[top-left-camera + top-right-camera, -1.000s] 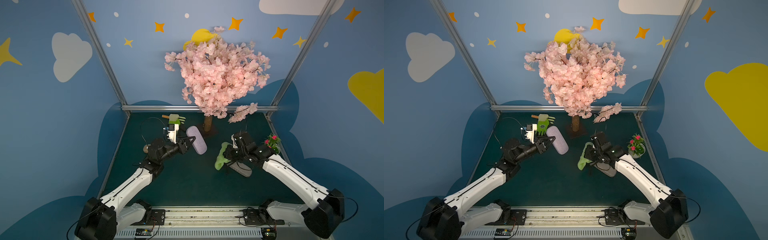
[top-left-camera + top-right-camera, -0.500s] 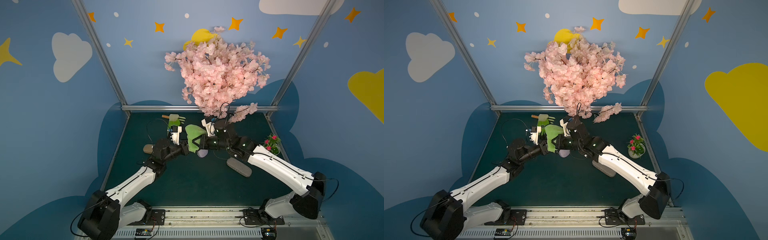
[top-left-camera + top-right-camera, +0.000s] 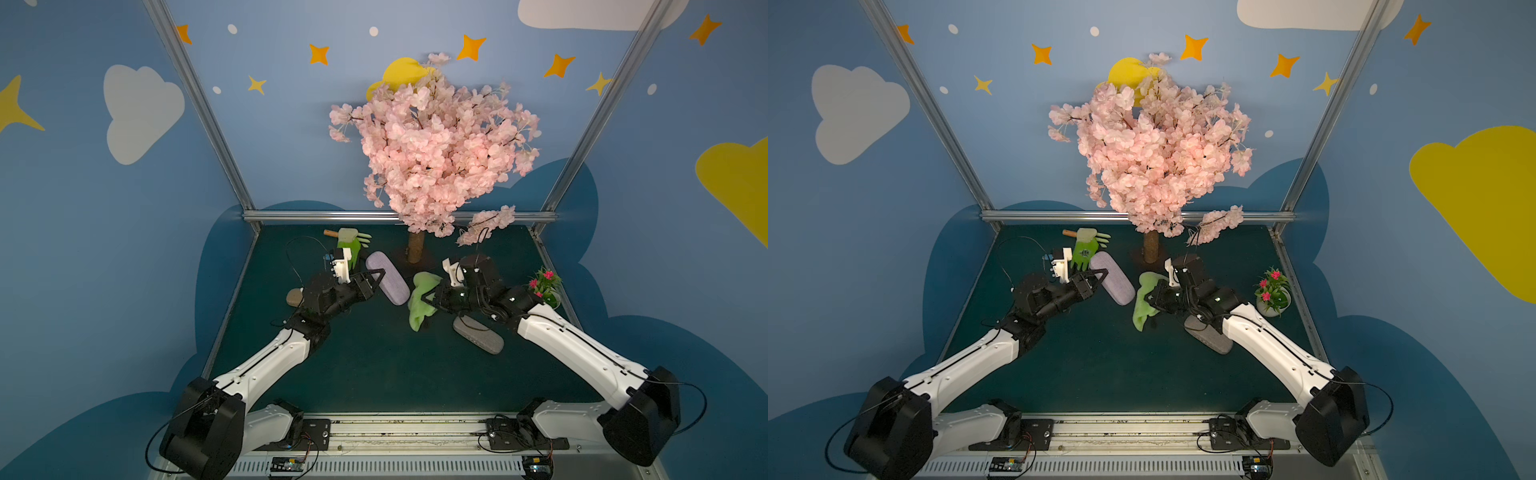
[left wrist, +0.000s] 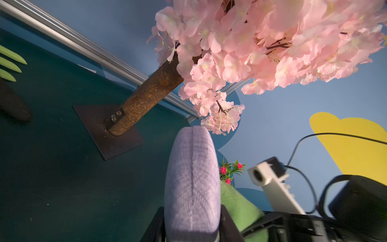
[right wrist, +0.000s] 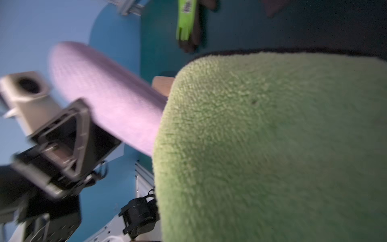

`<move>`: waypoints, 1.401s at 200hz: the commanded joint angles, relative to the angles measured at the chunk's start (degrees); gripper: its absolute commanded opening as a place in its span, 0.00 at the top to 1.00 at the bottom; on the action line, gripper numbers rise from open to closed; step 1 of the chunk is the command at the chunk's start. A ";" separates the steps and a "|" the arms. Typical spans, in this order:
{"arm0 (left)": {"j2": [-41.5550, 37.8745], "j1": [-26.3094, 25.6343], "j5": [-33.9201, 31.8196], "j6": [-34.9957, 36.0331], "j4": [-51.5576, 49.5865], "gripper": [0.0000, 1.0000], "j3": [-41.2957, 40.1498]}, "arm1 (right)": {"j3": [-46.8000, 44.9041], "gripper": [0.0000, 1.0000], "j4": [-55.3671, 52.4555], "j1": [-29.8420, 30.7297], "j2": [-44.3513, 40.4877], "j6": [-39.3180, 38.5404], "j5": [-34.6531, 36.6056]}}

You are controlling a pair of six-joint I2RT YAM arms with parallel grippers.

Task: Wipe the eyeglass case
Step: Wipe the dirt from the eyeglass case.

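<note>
The lilac eyeglass case (image 3: 387,277) (image 3: 1112,279) is lifted off the dark green table, slanting, with my left gripper (image 3: 379,277) (image 3: 1101,277) shut across its near end. In the left wrist view the case (image 4: 192,184) stands out from between the black fingers (image 4: 228,226). My right gripper (image 3: 429,299) (image 3: 1152,297) is shut on a fluffy green cloth (image 3: 419,301) (image 3: 1144,303), which hangs just right of the case's lower end. The cloth (image 5: 272,146) fills the right wrist view, hides that gripper's jaws and overlaps the case (image 5: 104,98).
A grey case (image 3: 478,334) lies on the table under my right arm. The cherry tree's trunk (image 3: 415,247) stands just behind the held case. A potted flower (image 3: 546,286) is at the right edge. A green glove (image 3: 351,249) and a brown case (image 3: 295,296) lie by my left arm.
Half a second ago the right gripper had the cloth draped over the case at the left gripper; it has pulled back right and down. The left gripper kept hold of the case.
</note>
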 commanded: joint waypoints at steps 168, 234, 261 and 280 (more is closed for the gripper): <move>10.80 6.74 14.77 -10.06 -45.47 0.97 29.10 | 18.33 1.00 -12.30 15.33 3.76 -15.90 16.67; 9.81 6.03 16.55 -11.28 -43.72 0.97 27.81 | 13.29 1.00 -3.61 12.51 10.58 -4.60 16.41; 8.86 7.61 18.43 -11.30 -42.95 0.97 26.24 | 2.45 1.00 -2.05 7.51 4.45 -2.06 14.89; 8.33 8.63 18.68 -9.66 -42.93 0.97 25.48 | -2.65 1.00 -3.63 4.24 0.48 -1.56 13.12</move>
